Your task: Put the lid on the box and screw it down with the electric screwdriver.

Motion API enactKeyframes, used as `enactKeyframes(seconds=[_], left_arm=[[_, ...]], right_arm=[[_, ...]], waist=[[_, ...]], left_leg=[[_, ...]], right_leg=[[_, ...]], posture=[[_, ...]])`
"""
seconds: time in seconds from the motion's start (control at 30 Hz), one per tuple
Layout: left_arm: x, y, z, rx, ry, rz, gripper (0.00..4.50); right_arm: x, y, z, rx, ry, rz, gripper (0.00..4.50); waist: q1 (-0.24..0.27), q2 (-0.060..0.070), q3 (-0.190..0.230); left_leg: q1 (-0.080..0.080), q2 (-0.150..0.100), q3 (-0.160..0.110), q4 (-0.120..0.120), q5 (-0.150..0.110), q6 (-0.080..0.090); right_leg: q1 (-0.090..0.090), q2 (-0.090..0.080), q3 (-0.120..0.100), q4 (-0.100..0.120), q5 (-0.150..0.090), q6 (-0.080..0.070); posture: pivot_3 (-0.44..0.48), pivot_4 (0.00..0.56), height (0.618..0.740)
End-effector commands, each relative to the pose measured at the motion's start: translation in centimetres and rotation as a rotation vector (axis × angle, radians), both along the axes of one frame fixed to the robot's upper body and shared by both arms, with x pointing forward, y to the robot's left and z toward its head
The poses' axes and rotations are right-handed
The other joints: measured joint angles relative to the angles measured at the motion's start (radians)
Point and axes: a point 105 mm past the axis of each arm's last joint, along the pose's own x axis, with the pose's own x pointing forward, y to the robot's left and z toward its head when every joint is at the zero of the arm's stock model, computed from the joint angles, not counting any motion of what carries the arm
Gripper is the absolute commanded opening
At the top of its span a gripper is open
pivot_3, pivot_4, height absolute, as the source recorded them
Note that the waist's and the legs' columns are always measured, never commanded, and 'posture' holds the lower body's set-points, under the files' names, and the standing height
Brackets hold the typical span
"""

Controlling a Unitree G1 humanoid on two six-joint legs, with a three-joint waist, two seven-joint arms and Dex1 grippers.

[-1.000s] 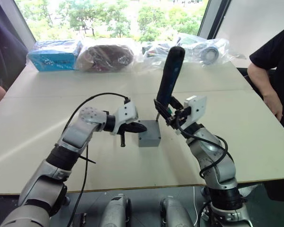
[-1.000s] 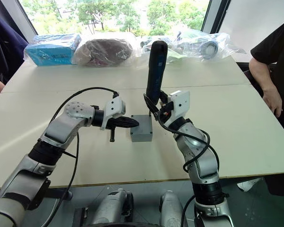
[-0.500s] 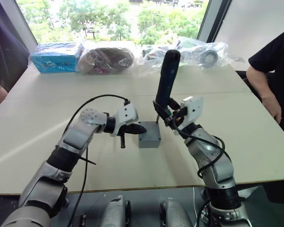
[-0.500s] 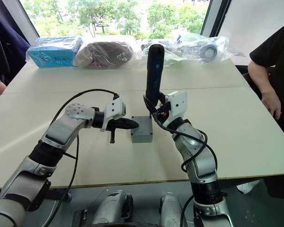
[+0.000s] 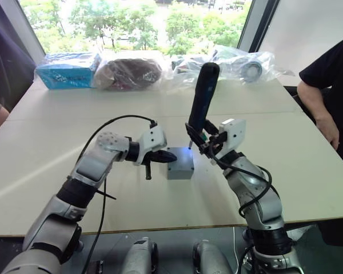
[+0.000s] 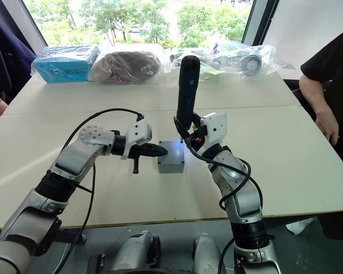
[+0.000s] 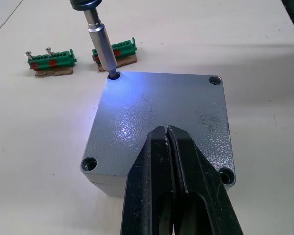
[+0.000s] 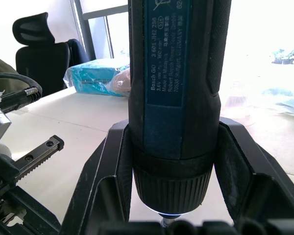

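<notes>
Lid [image 7: 161, 117] seated flush on box [image 5: 180, 169], mid-table [image 5: 57, 142] just ahead of both arms; four corner holes showing, bit of electric screwdriver [image 5: 202, 97] sunk in the far corner hole by the green connector blocks [image 7: 51, 61], tip light on, blue glow across the plate. Right gripper [image 8: 174, 186] clamped round the driver barrel, tool near upright w/ slight lean; left gripper [image 7: 174, 166] pressed together, tips bearing down on lid's left side as a hold-down.

Judged step: driving first screw. For a clean job: keep bit axis square to hole, steady downward load, no side push or bit cams out & scars plate; keep left tips pinning lid so box can't spin w/ torque; likely ease off once screw seats.

Room: other three corners look free, though left tips lie between the left two, so prob. need shifting for those. Connector blocks close behind far edge; wide bare table each side; bagged items [image 5: 126, 71] well back by window; person's arm [image 5: 326, 114] at right table edge, well apart but worth minding on wide swings.
</notes>
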Motion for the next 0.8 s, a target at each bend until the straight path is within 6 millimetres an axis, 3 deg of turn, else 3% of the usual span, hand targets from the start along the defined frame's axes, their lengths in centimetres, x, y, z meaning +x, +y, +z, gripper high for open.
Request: enactKeyframes(seconds=[0.03,0.3,0.47,0.57,0.63,0.7,0.8], left_arm=[[-0.3,-0.2,-0.2,0.007,-0.004,-0.012,0.0],[-0.4,-0.3,-0.9,0.004,0.012,-0.009,0.0],[-0.2,-0.4,-1.2,-0.024,0.038,0.012,0.0],[0.0,-0.4,-1.2,-0.039,0.047,0.026,0.0],[0.7,-0.3,-1.2,-0.054,0.014,0.072,0.0],[1.9,-0.1,-0.3,-0.109,-0.053,0.159,0.0],[1.9,-0.3,2.3,-0.247,0.011,0.171,0.0]], right_arm=[[0.0,-0.3,-4.9,-0.064,0.18,-0.007,1.76],[0.2,-0.6,-0.8,-0.045,0.044,0.001,1.76],[-0.9,-1.2,7.9,-0.016,-0.215,0.009,1.76],[-1.5,-1.5,10.2,0.014,-0.238,0.023,1.76],[-1.7,-2.4,13.2,0.087,-0.258,0.01,1.76],[-1.1,-4.3,15.4,0.147,-0.184,-0.025,1.76],[-0.2,-7.1,14.0,0.093,0.101,-0.032,1.76]], waist=[[0.0,0.0,0.0],[0.003,0.0,0.0],[0.008,0.002,0.002],[0.007,0.003,0.003],[0.006,0.004,0.004],[0.005,0.005,0.005],[0.008,0.004,0.006]], left_leg=[[0.0,0.0,0.0,0.0,0.0,0.0],[0.0,-0.001,0.0,-0.001,0.0,0.0],[-0.004,-0.001,0.0,-0.001,0.0,0.0],[-0.01,-0.002,0.0,-0.001,0.001,0.0],[-0.01,-0.002,0.0,-0.001,0.0,0.0],[-0.01,-0.002,0.001,-0.001,0.0,0.0],[-0.01,-0.001,0.0,-0.001,0.0,0.0]], right_leg=[[0.0,0.0,0.0,0.0,0.0,0.0],[-0.001,-0.003,-0.001,-0.001,0.0,0.0],[-0.004,-0.005,-0.001,-0.001,0.0,0.0],[-0.006,-0.005,-0.001,-0.001,0.001,-0.001],[-0.006,-0.004,-0.001,-0.001,0.001,-0.001],[-0.006,-0.004,-0.001,-0.001,0.001,-0.001],[-0.006,-0.005,-0.002,-0.001,0.001,-0.001]], posture=[[0.0,0.15,0.74],[0.0,0.15,0.74],[0.0,0.15,0.74],[0.0,0.15,0.74],[0.0,0.15,0.74],[0.0,0.15,0.74],[0.0,0.15,0.74]])
